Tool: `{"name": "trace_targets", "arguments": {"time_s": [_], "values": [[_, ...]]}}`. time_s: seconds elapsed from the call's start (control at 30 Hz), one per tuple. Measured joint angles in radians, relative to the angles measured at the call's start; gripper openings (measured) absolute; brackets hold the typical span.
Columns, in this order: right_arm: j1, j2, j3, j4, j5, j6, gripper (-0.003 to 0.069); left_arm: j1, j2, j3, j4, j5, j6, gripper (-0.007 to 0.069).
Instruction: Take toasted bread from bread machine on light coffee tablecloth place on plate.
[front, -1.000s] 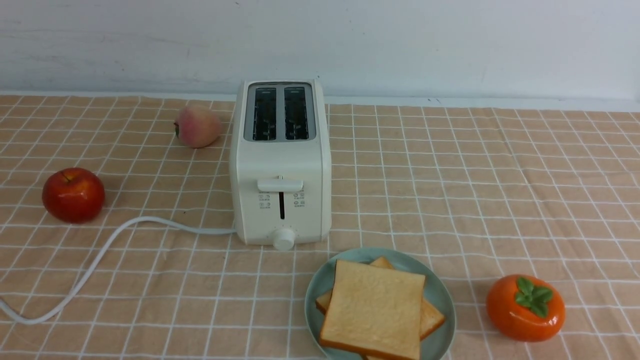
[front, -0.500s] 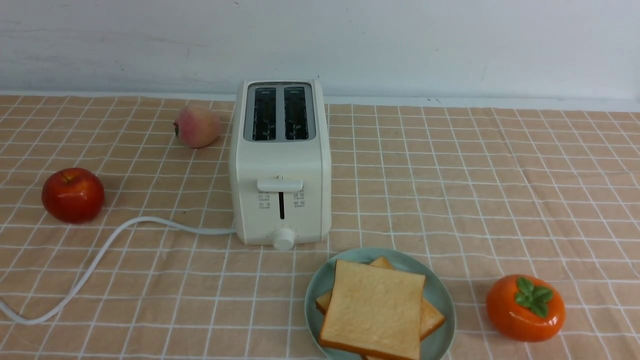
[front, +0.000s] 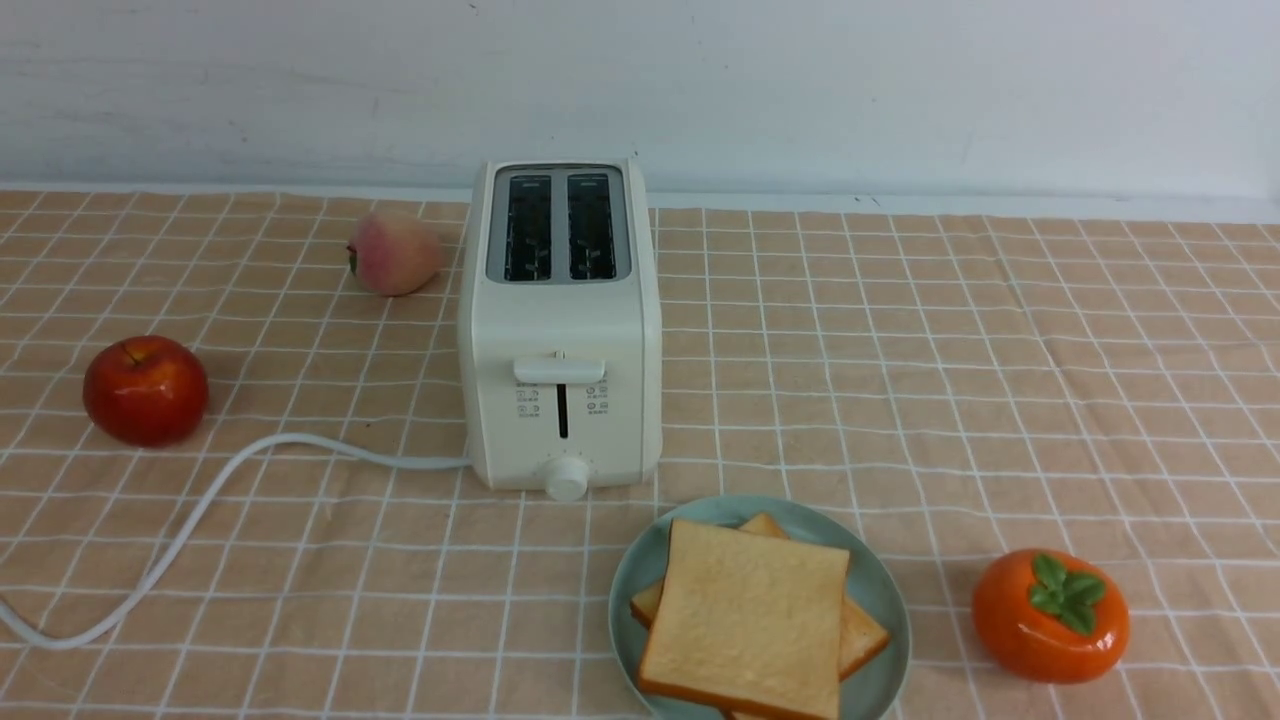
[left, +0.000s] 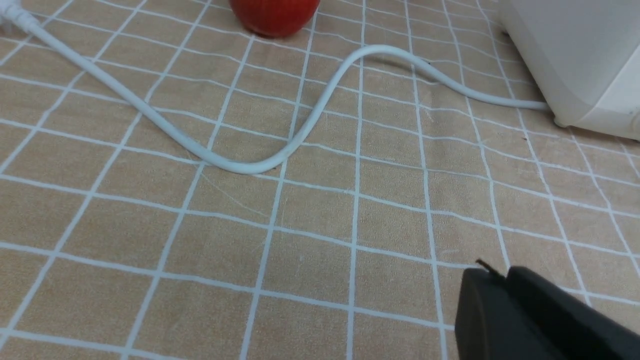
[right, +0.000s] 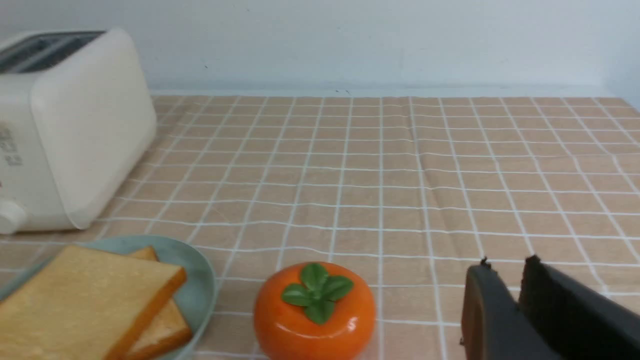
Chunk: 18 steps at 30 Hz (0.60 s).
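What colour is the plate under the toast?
Pale mint blue. The plate shows best in the front view, holding two toast slices.

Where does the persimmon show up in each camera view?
Front view: persimmon low on the right, right of the plate.
Left wrist view: not in it.
Right wrist view: persimmon bottom centre, beside the plate.
Shared landmark: toaster.

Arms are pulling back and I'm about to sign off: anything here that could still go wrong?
The top slice of toasted bread overhangs the plate at its near rim, so a nudge might slide it off. The white cord loops across the tablecloth near the left gripper and could snag.
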Motion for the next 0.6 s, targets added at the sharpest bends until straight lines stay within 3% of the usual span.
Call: {"name": "trace_targets", "arguments": {"time_s": [0.17,0.33,0.6], "values": [[0.0,0.0,0.011,-0.126,0.026,0.039,0.0112,0.0,0.0,0.0,0.0,0.0,0.0,0.0049],[0.0,0.0,0.098,-0.221,0.008,0.23,0.0118,0.0,0.0,0.0,0.0,0.0,0.0,0.0055],[0.0,0.0,0.208,-0.278,-0.041,0.333,0.0128,0.0,0.0,0.0,0.0,0.0,0.0,0.0059]]}}
